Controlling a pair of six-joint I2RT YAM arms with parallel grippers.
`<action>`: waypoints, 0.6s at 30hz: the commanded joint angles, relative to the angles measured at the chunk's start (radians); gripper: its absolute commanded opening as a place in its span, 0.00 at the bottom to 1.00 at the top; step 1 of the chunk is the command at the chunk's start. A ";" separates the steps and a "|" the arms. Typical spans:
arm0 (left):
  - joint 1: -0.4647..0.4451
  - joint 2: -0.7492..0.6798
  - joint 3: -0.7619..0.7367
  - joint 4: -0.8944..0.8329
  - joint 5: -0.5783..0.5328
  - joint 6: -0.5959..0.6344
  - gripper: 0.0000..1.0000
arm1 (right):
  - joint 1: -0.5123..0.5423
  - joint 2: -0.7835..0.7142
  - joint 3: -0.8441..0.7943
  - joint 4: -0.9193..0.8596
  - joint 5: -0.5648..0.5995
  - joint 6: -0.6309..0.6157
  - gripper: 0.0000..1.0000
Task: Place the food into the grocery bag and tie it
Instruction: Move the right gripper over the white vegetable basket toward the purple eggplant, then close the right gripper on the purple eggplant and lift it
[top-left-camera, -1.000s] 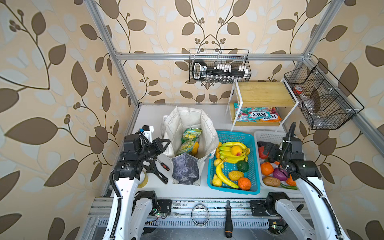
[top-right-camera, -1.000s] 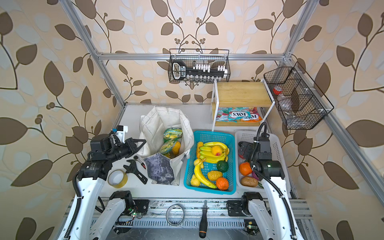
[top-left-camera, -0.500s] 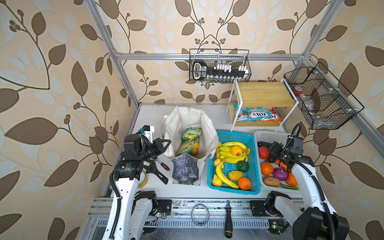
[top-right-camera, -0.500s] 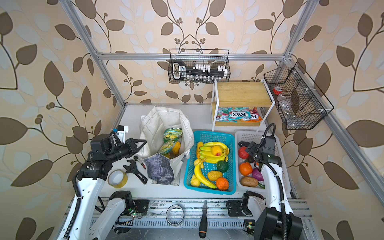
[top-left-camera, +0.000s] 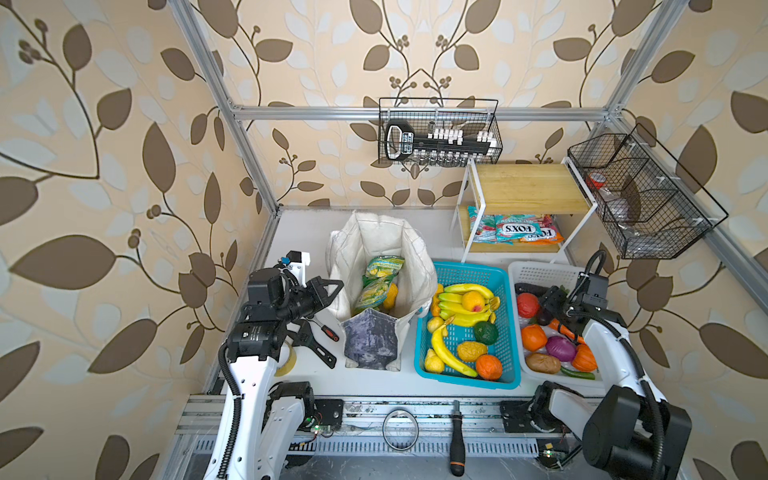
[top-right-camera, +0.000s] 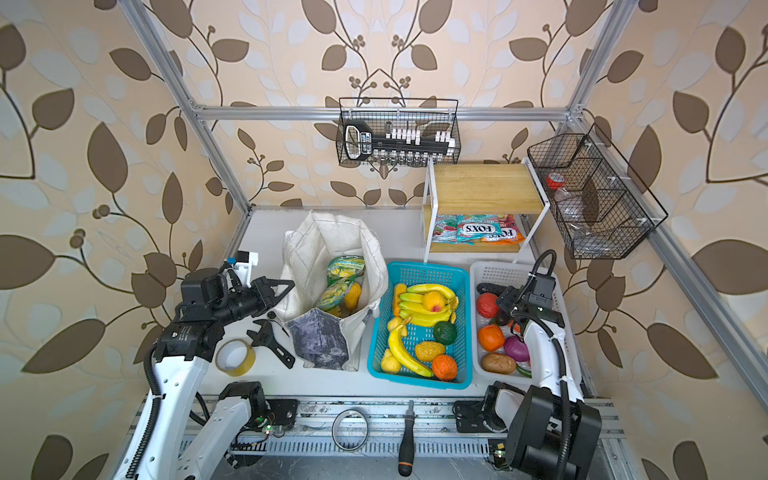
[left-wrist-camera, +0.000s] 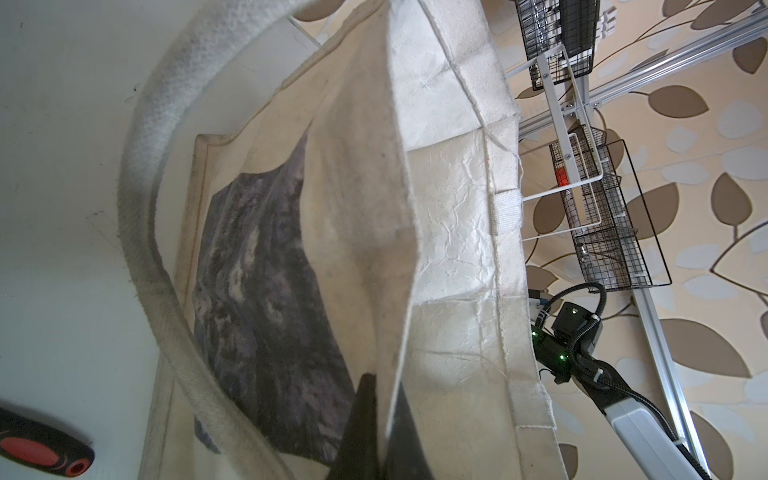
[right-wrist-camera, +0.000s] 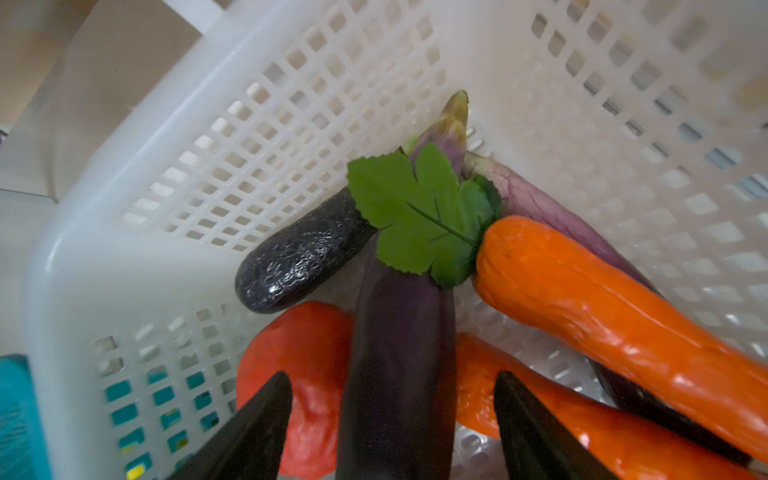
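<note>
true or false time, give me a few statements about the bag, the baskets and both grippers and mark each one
1. The left gripper pinches the cloth rim of the grocery bag. True.
2. The snack packets lie in the blue basket. False: they sit inside the grocery bag; the blue basket holds bananas and other fruit.
3. The right gripper straddles a dark eggplant in the white basket. True.
4. The right gripper is shut on the carrot. False: its jaws stand open, one on either side of the eggplant.
5. The FOX'S packets lie on top of the shelf. False: they lie on the lower tier, under its wooden top.
</note>
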 joint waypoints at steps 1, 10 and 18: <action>-0.012 0.002 0.044 0.006 0.022 0.010 0.00 | -0.005 0.018 -0.015 0.028 -0.032 -0.008 0.77; -0.012 -0.015 0.034 -0.005 -0.015 0.037 0.00 | -0.008 0.090 -0.024 0.065 -0.047 0.011 0.69; -0.012 -0.018 0.049 -0.024 -0.030 0.053 0.00 | -0.008 0.095 -0.053 0.104 -0.063 0.011 0.40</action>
